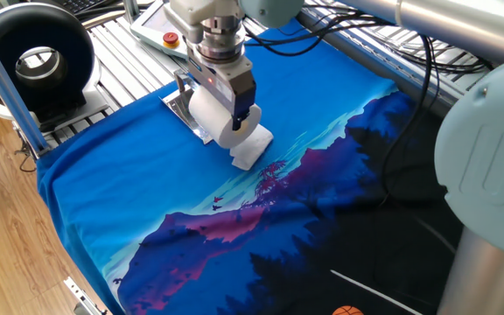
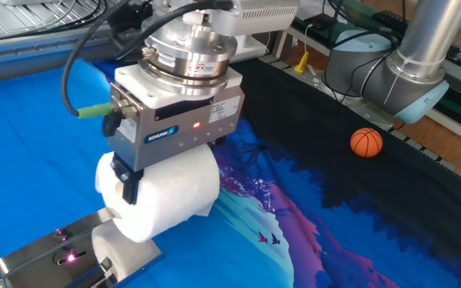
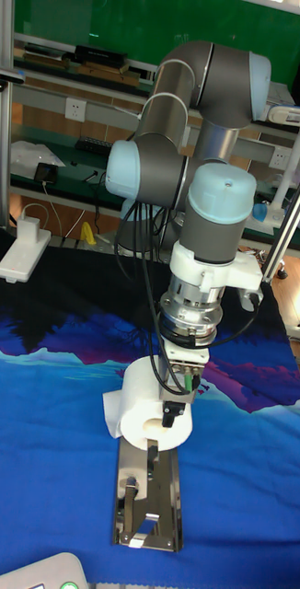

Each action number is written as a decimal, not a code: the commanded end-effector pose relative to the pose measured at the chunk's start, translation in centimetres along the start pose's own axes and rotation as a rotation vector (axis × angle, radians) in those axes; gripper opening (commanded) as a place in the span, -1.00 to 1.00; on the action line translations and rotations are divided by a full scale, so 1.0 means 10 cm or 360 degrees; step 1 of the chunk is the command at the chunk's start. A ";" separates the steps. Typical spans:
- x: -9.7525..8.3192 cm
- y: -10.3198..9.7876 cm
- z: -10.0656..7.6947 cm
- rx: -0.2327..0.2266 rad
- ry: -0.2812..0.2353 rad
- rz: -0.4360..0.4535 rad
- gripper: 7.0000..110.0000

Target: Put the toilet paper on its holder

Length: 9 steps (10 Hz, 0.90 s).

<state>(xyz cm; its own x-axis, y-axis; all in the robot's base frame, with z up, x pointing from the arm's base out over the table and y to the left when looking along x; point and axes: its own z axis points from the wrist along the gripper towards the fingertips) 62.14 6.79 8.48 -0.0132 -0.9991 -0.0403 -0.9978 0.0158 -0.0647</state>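
A thick grey tubular arm with pale blue rounded joint caps (image 3: 222, 195) is showing in the tall fixed view. Above the black fingers (image 2: 129, 189) a ribbed silver metal wrist ring (image 2: 187, 58) is sitting on a boxy grey gripper (image 2: 166, 188) whose blue label and small red light are facing outward. A black cable with a green plug (image 2: 94, 111) is looping beside it.

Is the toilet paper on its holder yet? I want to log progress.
Not yet. The gripper holds the toilet paper lying sideways above the cloth, its core facing the holder. Whether the arm's tip has entered the core, cannot tell.
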 end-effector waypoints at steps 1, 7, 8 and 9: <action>-0.04 -0.09 0.01 0.0036 -0.0037 0.0012 -1.00; 0.03 0.23 0.06 -0.0120 0.0004 0.0095 -1.00; 0.08 0.24 0.06 -0.0116 0.0039 0.0118 -1.00; 0.09 0.24 0.06 -0.0115 0.0049 0.0135 -1.00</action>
<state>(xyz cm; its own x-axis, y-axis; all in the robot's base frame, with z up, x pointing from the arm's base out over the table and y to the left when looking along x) 60.30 6.14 7.73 -0.0662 -0.9976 -0.0195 -0.9978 0.0663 -0.0010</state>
